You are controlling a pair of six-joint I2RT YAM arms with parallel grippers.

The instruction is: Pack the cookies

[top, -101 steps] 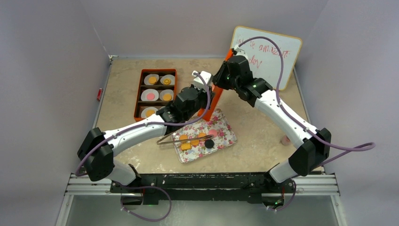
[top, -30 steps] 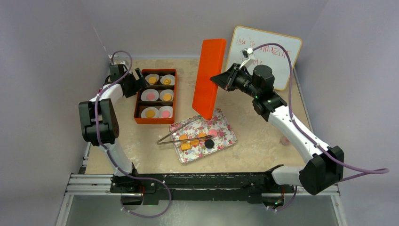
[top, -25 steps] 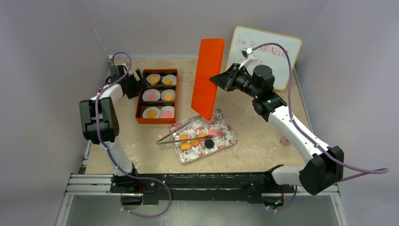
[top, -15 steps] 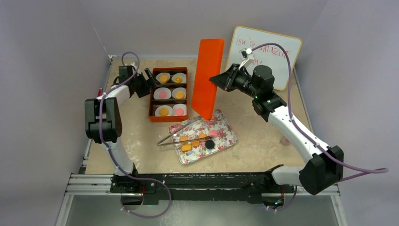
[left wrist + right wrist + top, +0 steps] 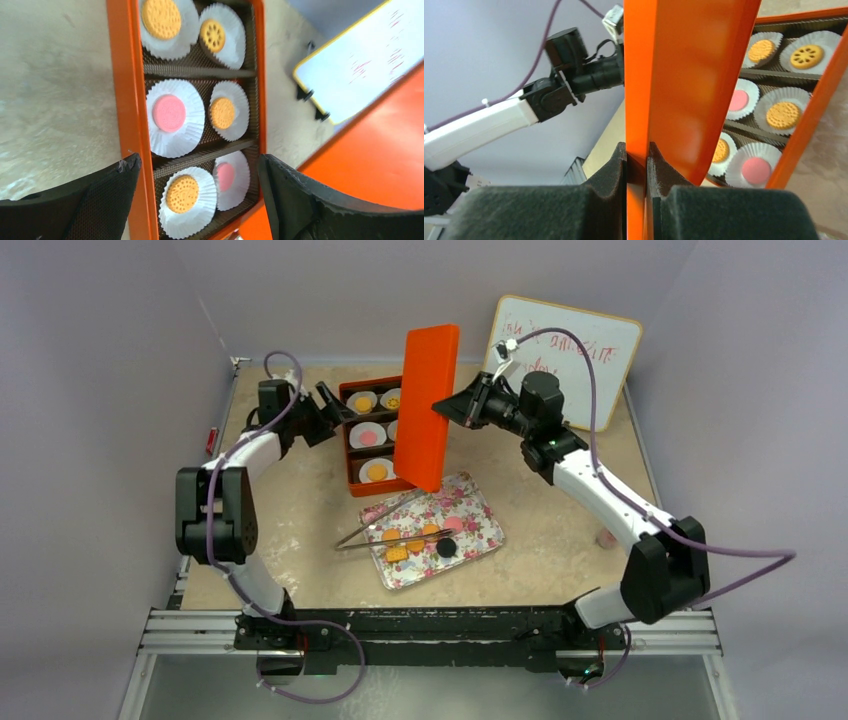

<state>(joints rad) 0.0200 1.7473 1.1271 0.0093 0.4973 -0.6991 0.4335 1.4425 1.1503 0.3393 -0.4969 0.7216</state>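
Now, spotting the right end effector (image 5: 636, 156) pinched tight on the edge of the orange lid (image 5: 427, 405), held upright at centre frame in the top view and hiding the right side of the orange box (image 5: 127, 90). Over at upper left, finding the left end effector (image 5: 332, 405) with fingers spread wide, right at the box's left wall, contact too close to call. As for the cookies (image 5: 169, 113), counting six sitting in white paper cups (image 5: 175, 142) inside the box, plus a few more on the floral tray (image 5: 478, 515) lower centre, metal tweezers (image 5: 348, 539) lying across its left edge.
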